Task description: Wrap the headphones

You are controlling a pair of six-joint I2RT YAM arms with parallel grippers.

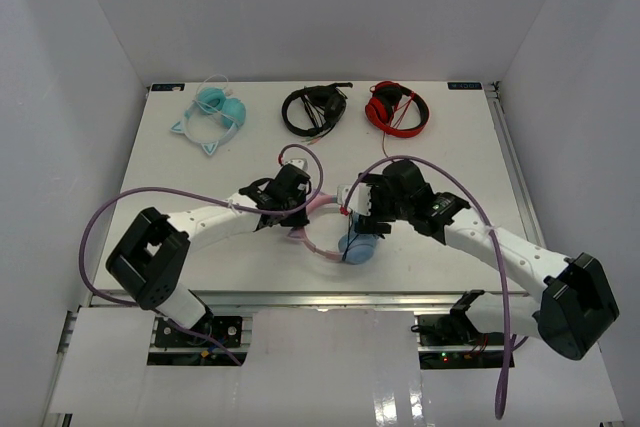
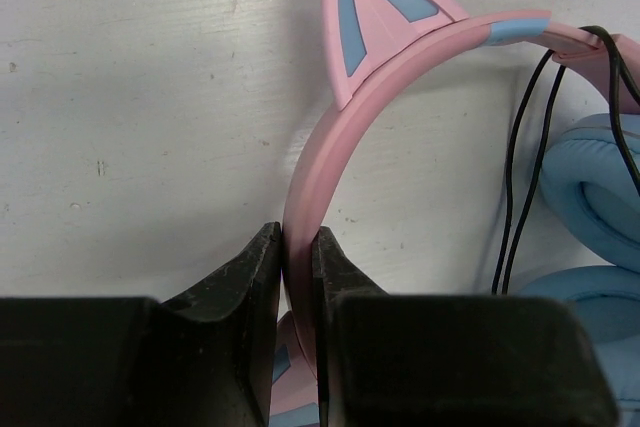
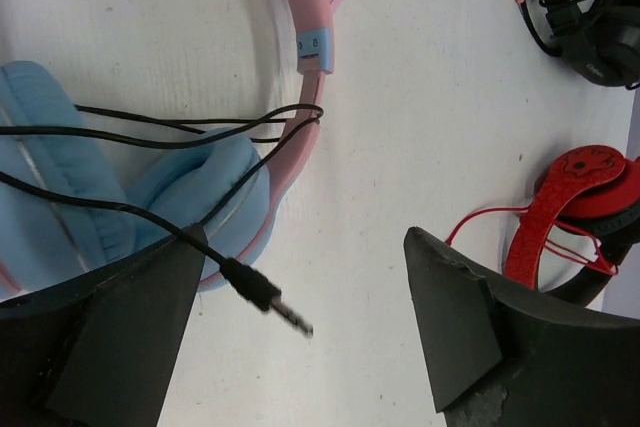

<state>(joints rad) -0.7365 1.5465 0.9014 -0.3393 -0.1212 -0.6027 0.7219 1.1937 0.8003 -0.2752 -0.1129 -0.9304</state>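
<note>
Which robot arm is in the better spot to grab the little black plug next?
Right, probably. The right tool stands open, with the plug lying loose between its fingers. The left tool is shut on the pink headband, holding the headphones steady, so it is busy.

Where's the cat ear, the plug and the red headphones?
cat ear (image 2: 385, 22): left wrist view, the middle of the ear.
plug (image 3: 250, 290): right wrist view, its black body.
red headphones (image 3: 540, 237): right wrist view, the red band.
</note>
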